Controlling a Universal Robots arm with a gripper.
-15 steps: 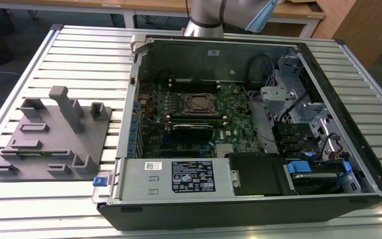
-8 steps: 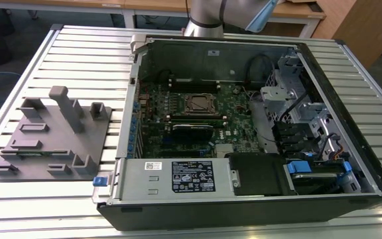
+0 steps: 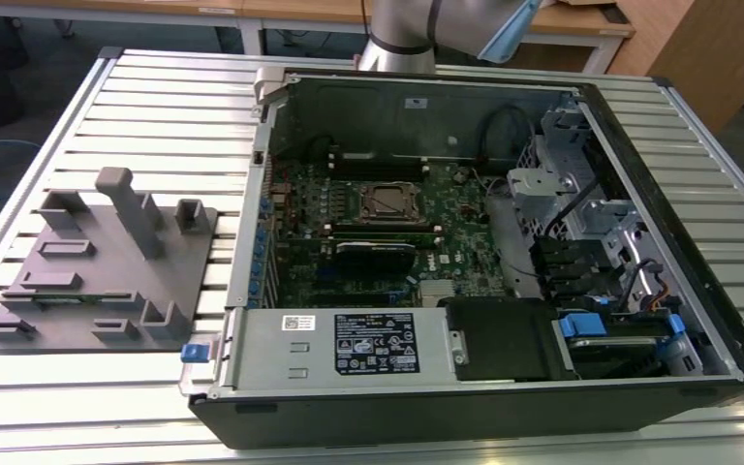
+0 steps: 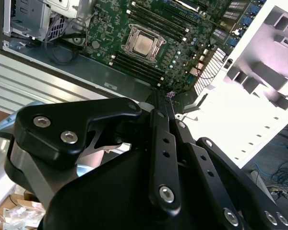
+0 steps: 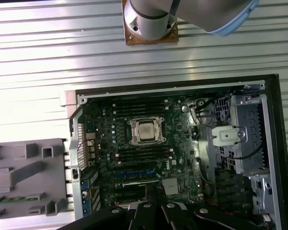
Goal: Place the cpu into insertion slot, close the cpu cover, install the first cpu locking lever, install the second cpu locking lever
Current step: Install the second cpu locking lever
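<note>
Black hand (image 4: 161, 103) hangs pressed together, well above the cpu (image 4: 143, 42); open room all round.

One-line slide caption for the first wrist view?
Overhead look into the open computer case: cpu seated in the insertion slot, end effector high above the motherboard.

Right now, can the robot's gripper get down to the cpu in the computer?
Probably yes. The case lies open, and the cpu faces up in its socket with nothing over it. The gripper hangs above the green board.
</note>
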